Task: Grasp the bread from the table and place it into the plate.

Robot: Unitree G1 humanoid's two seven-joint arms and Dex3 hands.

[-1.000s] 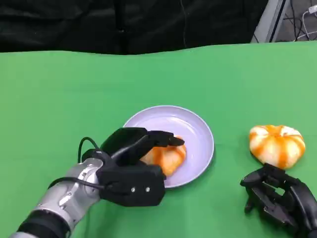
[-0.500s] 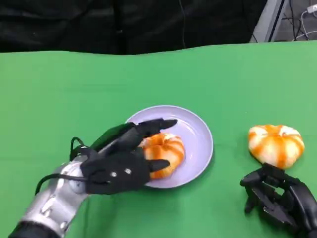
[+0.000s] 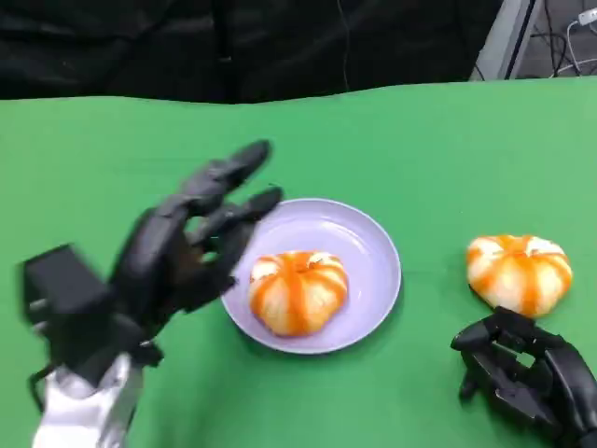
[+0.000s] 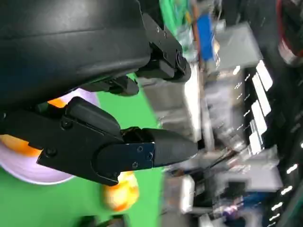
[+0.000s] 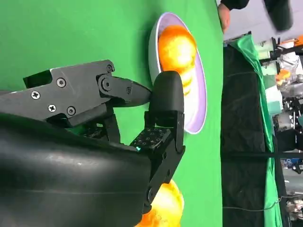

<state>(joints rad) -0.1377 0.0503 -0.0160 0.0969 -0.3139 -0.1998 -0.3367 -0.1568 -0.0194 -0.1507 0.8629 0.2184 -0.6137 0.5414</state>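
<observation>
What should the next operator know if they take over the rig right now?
Left hand: open, raised above the table beside the plate, holding nothing.
Right hand: resting low, closed, just short of the second bread.
One bread lies in the lilac plate; that placement is done.
Second bread sits on the green table, apart from the plate.
Left: grasp it, probably with the right hand, and plate it.

Open green table (image 3: pixel 392 140) surrounds the plate (image 3: pixel 373 245); the left hand (image 3: pixel 177 252) hovers beside its left rim.
</observation>
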